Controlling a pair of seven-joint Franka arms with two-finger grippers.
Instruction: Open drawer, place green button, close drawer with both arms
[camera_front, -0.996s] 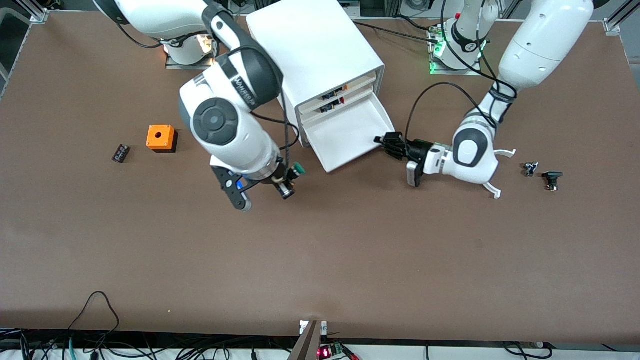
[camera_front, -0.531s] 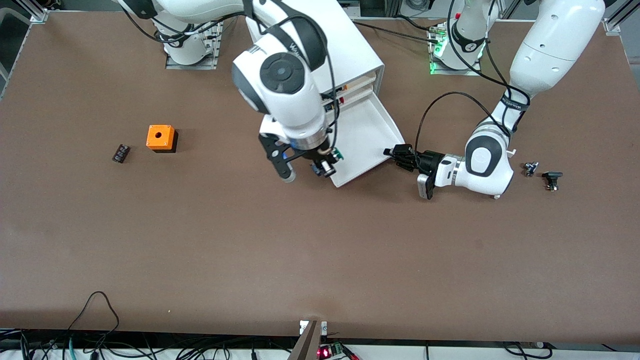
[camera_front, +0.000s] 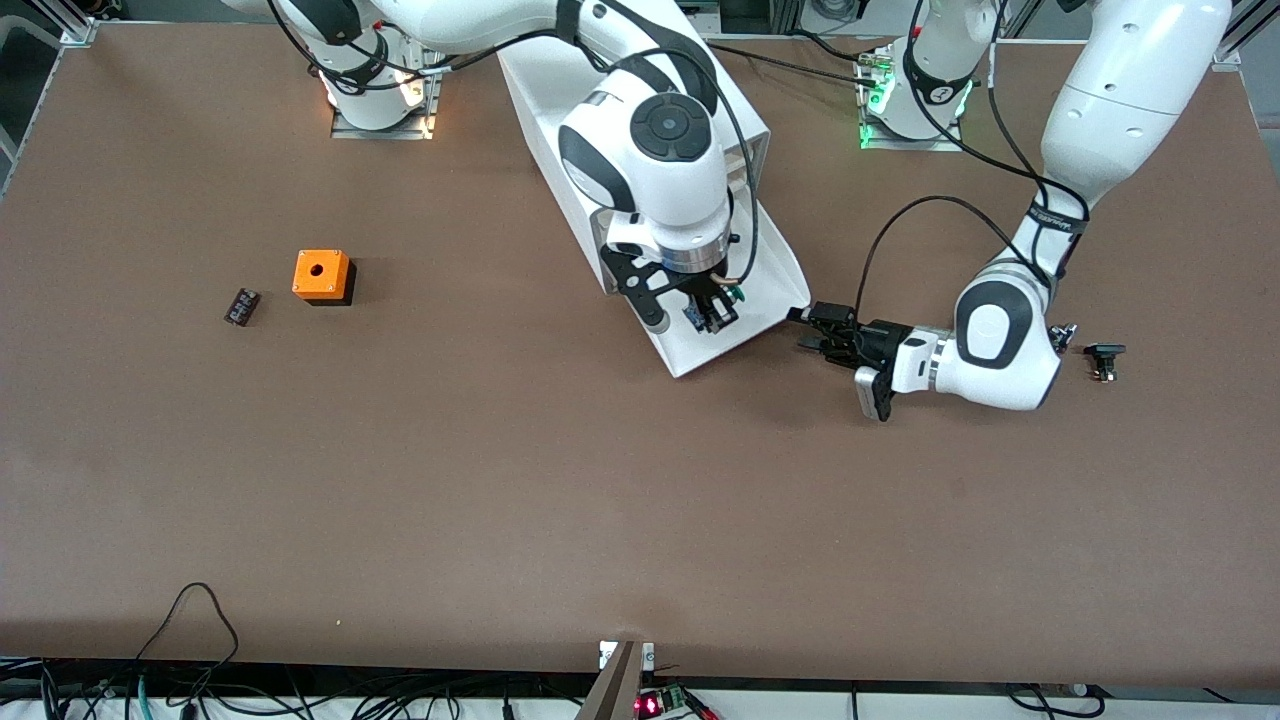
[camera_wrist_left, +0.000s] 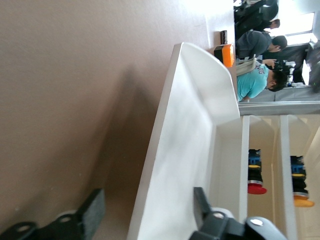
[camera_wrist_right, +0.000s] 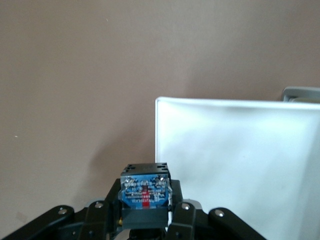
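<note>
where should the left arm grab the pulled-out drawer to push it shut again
Take the drawer by its raised front lip at the corner toward the left arm's end of the table, coming in level from the side. The left gripper sits just off that corner, jaws open, and the thin upright rim fits between them.

A robotics laboratory is shown — two large white jointed robot arms (camera_front: 1100, 110) are bolted to metal base plates (camera_front: 380, 120) on a wide brown work table (camera_front: 500, 480). Black cables (camera_front: 190, 690) and a small circuit board with a red light (camera_front: 655, 703) are seen along the table edge — aluminium framing (camera_front: 75, 25) is fixed at its corners.
</note>
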